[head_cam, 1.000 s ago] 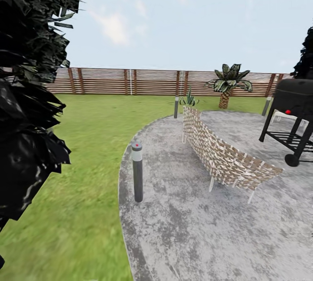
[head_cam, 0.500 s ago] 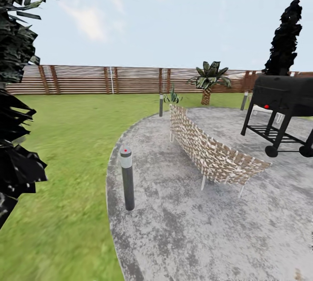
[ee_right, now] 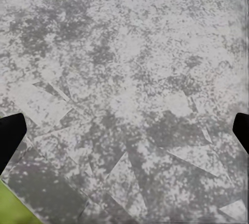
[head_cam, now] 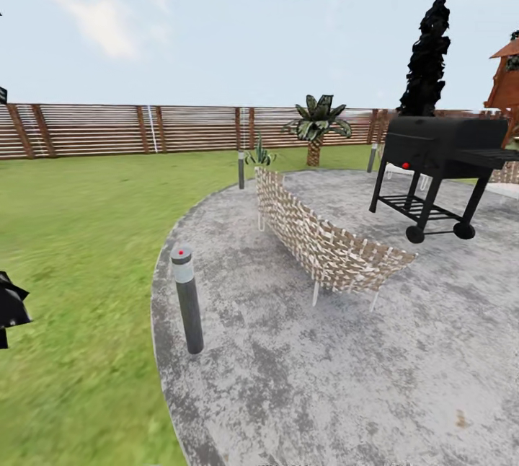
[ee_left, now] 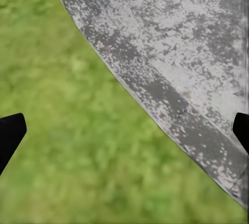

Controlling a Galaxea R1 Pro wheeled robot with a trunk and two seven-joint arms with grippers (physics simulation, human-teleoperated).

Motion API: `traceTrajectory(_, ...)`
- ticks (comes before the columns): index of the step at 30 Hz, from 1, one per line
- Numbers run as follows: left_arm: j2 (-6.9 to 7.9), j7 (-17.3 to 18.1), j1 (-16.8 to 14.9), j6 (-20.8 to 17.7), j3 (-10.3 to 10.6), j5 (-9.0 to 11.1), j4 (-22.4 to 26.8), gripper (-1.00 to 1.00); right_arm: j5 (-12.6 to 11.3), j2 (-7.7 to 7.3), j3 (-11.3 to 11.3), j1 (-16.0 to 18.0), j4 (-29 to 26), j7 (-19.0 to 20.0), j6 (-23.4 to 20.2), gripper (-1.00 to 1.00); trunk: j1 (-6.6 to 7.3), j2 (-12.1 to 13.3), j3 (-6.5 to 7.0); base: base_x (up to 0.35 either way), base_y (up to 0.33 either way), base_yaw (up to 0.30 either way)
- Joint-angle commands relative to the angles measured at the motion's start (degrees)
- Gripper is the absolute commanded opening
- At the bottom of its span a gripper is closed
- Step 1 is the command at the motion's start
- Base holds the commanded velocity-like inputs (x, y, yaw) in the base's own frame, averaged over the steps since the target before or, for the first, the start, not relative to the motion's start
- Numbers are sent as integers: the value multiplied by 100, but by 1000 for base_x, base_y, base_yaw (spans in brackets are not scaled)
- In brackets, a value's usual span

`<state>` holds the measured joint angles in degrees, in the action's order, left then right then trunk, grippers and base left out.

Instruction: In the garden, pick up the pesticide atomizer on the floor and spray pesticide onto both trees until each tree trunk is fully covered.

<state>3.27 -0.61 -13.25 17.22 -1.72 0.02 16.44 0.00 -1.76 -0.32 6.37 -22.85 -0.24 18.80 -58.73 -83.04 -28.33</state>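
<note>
The pesticide atomizer is out of view. The grey speckled floor (head_cam: 324,372) spreads ahead and to the right, and its curved edge meets the garden lawn (head_cam: 79,221). In the left wrist view my left gripper (ee_left: 124,135) is open, its dark fingertips (ee_left: 10,133) wide apart over that curved edge of the floor (ee_left: 171,42) and the grass (ee_left: 78,146). My right gripper (ee_right: 124,133) is open too, with nothing between its fingers above bare paving (ee_right: 129,78).
A grey bollard (head_cam: 187,299) stands near the paving edge, another (head_cam: 241,169) farther back. A woven bench (head_cam: 321,242) crosses the paving, a black grill (head_cam: 436,170) behind it on the right. A slatted fence (head_cam: 108,130), small palm (head_cam: 315,125) and dark conifer (head_cam: 427,55) close the back.
The head camera has turned right, so the whole picture slid left. The dark foliage on the left has nearly left the frame and the grill and conifer have come into full view.
</note>
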Motion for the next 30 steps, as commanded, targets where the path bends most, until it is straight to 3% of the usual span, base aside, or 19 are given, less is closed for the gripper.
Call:
traceTrajectory(1, -1, -2, -2, 18, -12, 2, -2, 100, 0, 1, -3, 5, 4, -2, 19, 100, 0, -4, -11, 1, 1, -255)
traceTrajectory(8, -2, 0, -2, 18, -12, -2, -1, 100, 0, 1, -3, 5, 0, -2, 19, 100, 0, -4, -51, 0, 0, -255)
traceTrajectory(24, -1, -1, 3, 51, -12, -10, 15, 100, 6, 1, -3, 5, 7, -2, 19, 100, -352, -645, -428, 0, 0, -255)
traceTrajectory(30, -9, 0, 15, 729, -4, -26, -9, 100, 9, 1, -2, 5, 1, -2, 27, 100, -483, -886, -570, 0, 0, -254)
